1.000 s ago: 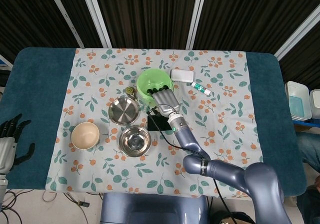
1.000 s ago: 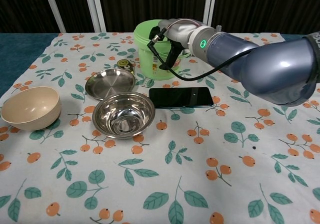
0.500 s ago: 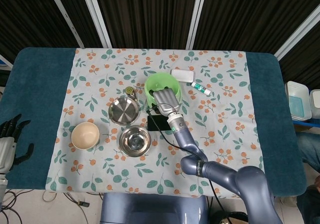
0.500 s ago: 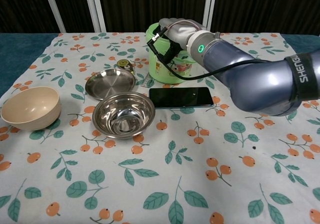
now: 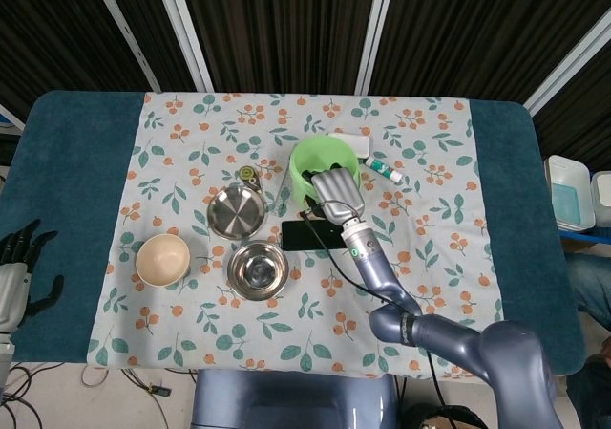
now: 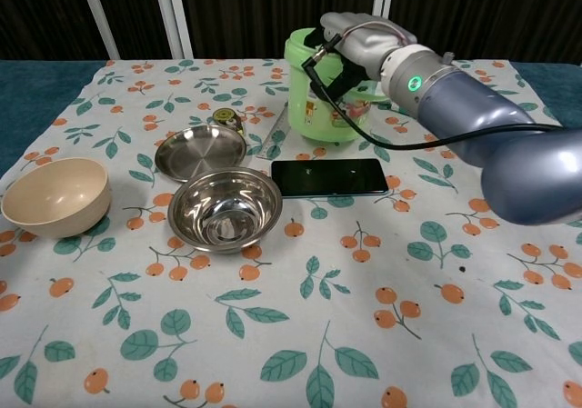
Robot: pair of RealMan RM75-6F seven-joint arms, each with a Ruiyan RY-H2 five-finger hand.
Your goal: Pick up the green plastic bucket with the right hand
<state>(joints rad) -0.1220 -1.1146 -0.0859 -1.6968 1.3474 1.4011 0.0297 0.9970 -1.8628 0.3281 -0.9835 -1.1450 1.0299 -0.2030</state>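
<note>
The green plastic bucket [image 5: 317,159] [image 6: 320,99] stands out at the back centre of the floral cloth, lifted slightly and tilted. My right hand [image 5: 338,195] [image 6: 356,46] grips its near rim and wall, fingers hooked over the edge into the opening. My left hand [image 5: 21,265] is held open above the table's left end, far from everything, seen only in the head view.
A black phone [image 6: 328,176] lies just in front of the bucket. A steel plate [image 6: 200,150], a steel bowl [image 6: 225,209] and a beige bowl [image 6: 55,195] sit to the left. A small round tin [image 6: 226,117], a white box [image 5: 361,144] and a tube [image 5: 383,169] lie near the bucket.
My right hand has carried the bucket to the right over the last second, away from the small tin and towards the white box. The left hand has stayed still.
</note>
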